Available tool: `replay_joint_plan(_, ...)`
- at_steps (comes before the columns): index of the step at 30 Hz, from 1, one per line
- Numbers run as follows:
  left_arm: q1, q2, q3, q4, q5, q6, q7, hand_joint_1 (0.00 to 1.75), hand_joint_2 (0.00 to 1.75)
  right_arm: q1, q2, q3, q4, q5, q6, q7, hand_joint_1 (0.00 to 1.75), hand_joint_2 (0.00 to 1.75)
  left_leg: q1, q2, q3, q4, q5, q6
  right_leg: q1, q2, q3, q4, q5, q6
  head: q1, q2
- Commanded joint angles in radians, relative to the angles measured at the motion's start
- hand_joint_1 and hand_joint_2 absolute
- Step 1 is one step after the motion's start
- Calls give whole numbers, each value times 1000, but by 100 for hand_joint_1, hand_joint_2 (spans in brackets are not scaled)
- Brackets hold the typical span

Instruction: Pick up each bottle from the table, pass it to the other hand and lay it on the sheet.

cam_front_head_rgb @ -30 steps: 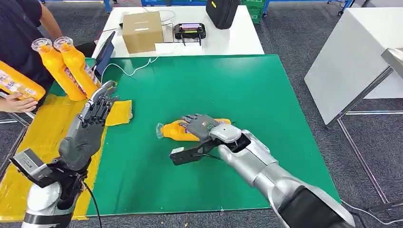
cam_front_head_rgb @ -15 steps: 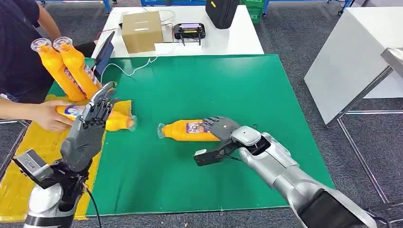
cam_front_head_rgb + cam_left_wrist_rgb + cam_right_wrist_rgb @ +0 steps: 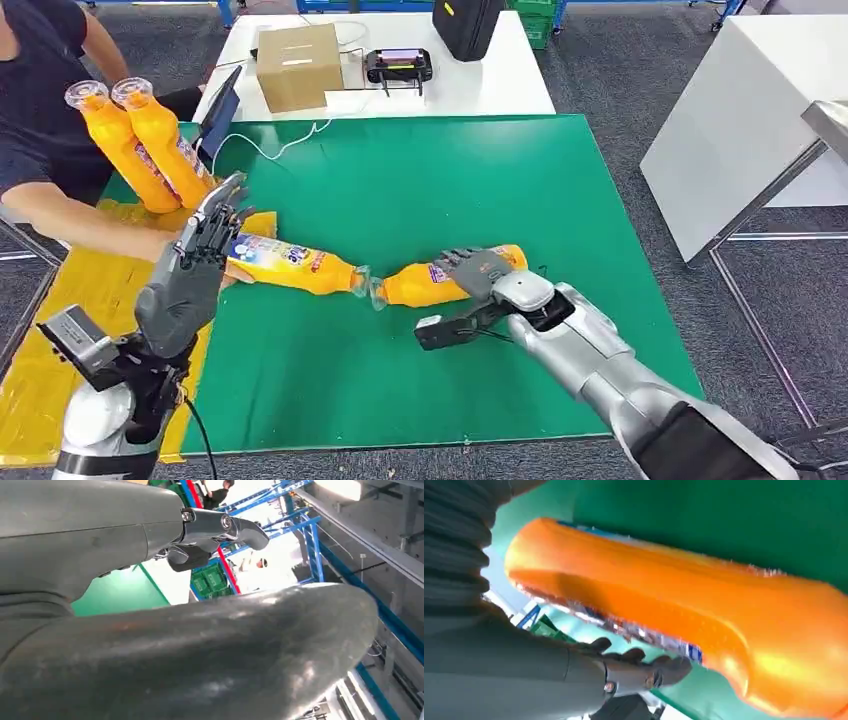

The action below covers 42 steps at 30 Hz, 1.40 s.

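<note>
Right hand (image 3: 478, 272) lies low over an orange bottle (image 3: 440, 282) on the green table (image 3: 480, 180), fingers (image 3: 455, 262) draped across its upper side; the right wrist view has the bottle's body running right alongside those fingers (image 3: 644, 672). Whether they truly clamp it, I cannot tell. The bottle lies flat, long axis slanting across the table, cap end pointing away from the fingers toward the robot's left, base beyond the fingers on the far side. Its label shows colours but no readable writing.

Just past that cap, nearly cap to cap, a second orange bottle (image 3: 292, 265) lies flat, its cap pointing toward the right hand's fingers. Its blue and white label has print too small to read. A person's arm (image 3: 90, 225) reaches in at its base end.

Left hand (image 3: 192, 275) stands raised, fingers (image 3: 215, 225) straight and spread, holding nothing, in front of the second bottle's base. Beyond those fingertips two more upright bottles (image 3: 140, 140) lean together, by the yellow sheet (image 3: 60, 330).
</note>
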<state>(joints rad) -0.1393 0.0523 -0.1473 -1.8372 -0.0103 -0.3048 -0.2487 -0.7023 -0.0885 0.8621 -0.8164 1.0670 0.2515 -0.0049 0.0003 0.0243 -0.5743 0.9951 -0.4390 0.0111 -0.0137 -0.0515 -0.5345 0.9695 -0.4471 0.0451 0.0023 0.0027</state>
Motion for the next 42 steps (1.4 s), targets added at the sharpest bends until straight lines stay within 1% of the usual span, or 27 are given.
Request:
replay_joint_plan(1,-78,-23,-25,35,20,6,59,0,0,70,1,-28,126,-9,100,74,0,175,1,-4,1,0,0,-1,1,0,2,-1,0,-1,0,0)
replay_joint_plan(2,-80,-21,-30,36,23,12,62,0,0,79,-2,-29,143,0,85,78,0,175,2,-7,2,-1,1,-1,1,-1,4,-2,0,-2,0,0)
replay_joint_plan(4,-78,-16,-34,32,25,19,65,0,0,88,-6,-47,157,14,54,97,0,175,1,-4,2,-1,0,0,1,-1,4,-2,0,-1,0,0)
replay_joint_plan(5,-74,-14,-33,28,27,21,66,0,0,87,-15,-61,154,19,49,113,0,175,2,-7,3,-1,1,-1,1,-2,5,-3,0,-1,0,0)
replay_joint_plan(9,-67,-8,-26,17,31,22,69,0,0,91,-50,-95,120,25,72,119,0,175,1,-7,4,-1,2,0,0,-3,5,-2,0,-1,0,0)
replay_joint_plan(10,-67,-8,-26,17,31,22,69,0,0,91,-50,-95,120,25,72,119,0,175,1,-5,4,-1,1,0,0,-2,5,-2,0,-1,0,0)
replay_joint_plan(11,-67,-8,-26,17,31,22,69,0,0,91,-50,-95,120,25,72,119,0,175,1,-8,4,-1,2,0,0,-2,6,-3,0,-2,1,0)
replay_joint_plan(13,-68,-9,-27,18,32,22,69,0,0,92,-47,-95,118,26,74,120,0,175,0,-6,5,-1,1,0,0,-1,7,-2,0,-2,-2,0)
replay_joint_plan(14,-68,-9,-27,18,32,22,69,0,0,92,-47,-95,118,26,74,120,0,175,0,-4,5,0,1,0,0,-1,7,-1,0,-1,0,0)
replay_joint_plan(15,-68,-9,-27,18,32,22,69,0,0,92,-47,-95,118,26,74,120,0,175,0,-6,5,-1,2,0,0,-1,7,-2,0,-2,-1,0)
replay_joint_plan(17,-68,-9,-27,18,32,22,69,0,0,92,-47,-95,118,26,74,120,0,175,0,-4,6,0,1,0,0,-1,8,-2,0,-1,-1,0)
replay_joint_plan(19,-68,-9,-27,18,32,22,69,0,0,92,-47,-95,118,26,74,120,0,175,1,-6,6,-1,2,0,0,-1,8,-2,0,-2,-1,0)
replay_joint_plan(20,-68,-9,-27,18,32,22,69,0,0,92,-47,-95,118,26,74,120,0,175,0,-4,7,0,1,0,0,-1,8,-1,0,-1,-1,0)
replay_joint_plan(21,-68,-9,-27,18,32,22,69,0,0,92,-47,-95,118,26,74,120,0,175,1,-6,6,-1,2,0,0,-1,8,-2,0,-2,-1,0)
replay_joint_plan(26,-68,-9,-27,18,32,22,69,0,0,92,-47,-95,118,26,74,120,0,175,0,-4,7,0,1,0,0,-1,9,-1,0,-1,-1,0)
replay_joint_plan(27,-68,-9,-27,18,32,22,69,0,0,92,-47,-95,118,26,74,120,0,175,1,-6,7,-1,2,0,0,-1,9,-2,0,-2,-1,0)
replay_joint_plan(29,-68,-9,-27,18,32,22,69,0,0,92,-47,-95,118,26,74,120,0,175,0,-4,8,0,1,0,0,-1,9,-2,0,-1,-1,0)
replay_joint_plan(33,-68,-9,-27,18,32,22,69,0,0,92,-47,-95,118,26,74,120,0,175,1,-6,7,0,2,0,0,-1,8,-2,0,-2,-1,0)
replay_joint_plan(34,-67,-10,-25,18,32,24,71,0,0,102,-53,-113,109,34,85,142,0,175,1,-6,7,-1,2,0,0,-1,9,-2,0,-2,-1,0)
replay_joint_plan(35,-66,-10,-24,17,31,25,72,0,0,108,-64,-120,107,33,88,145,0,175,0,-5,7,0,1,0,0,-1,9,-2,0,-1,-1,0)
replay_joint_plan(37,-66,-9,-23,17,31,25,73,0,0,140,-98,-130,94,42,109,152,0,175,1,-7,7,-1,2,0,0,-2,9,-2,0,-2,-1,0)
replay_joint_plan(38,-69,-10,-25,21,32,25,74,0,0,158,-117,-127,86,56,137,153,0,175,1,-7,8,-1,2,0,0,-3,10,-3,0,-1,-1,0)
replay_joint_plan(40,-77,-10,-32,32,33,25,75,0,0,210,-152,-138,71,60,155,134,162,175,1,-11,9,-2,3,0,0,-6,12,-4,0,-1,-1,0)
replay_joint_plan(41,-80,-10,-35,36,34,27,75,0,0,233,-169,-142,60,61,157,126,175,175,1,-7,10,-1,1,0,0,-4,11,-3,0,-1,-1,0)
replay_joint_plan(42,-82,-8,-39,39,35,29,75,0,0,255,-187,-144,44,64,159,118,175,175,1,-13,10,-2,3,0,1,-7,13,-5,0,-1,-1,0)
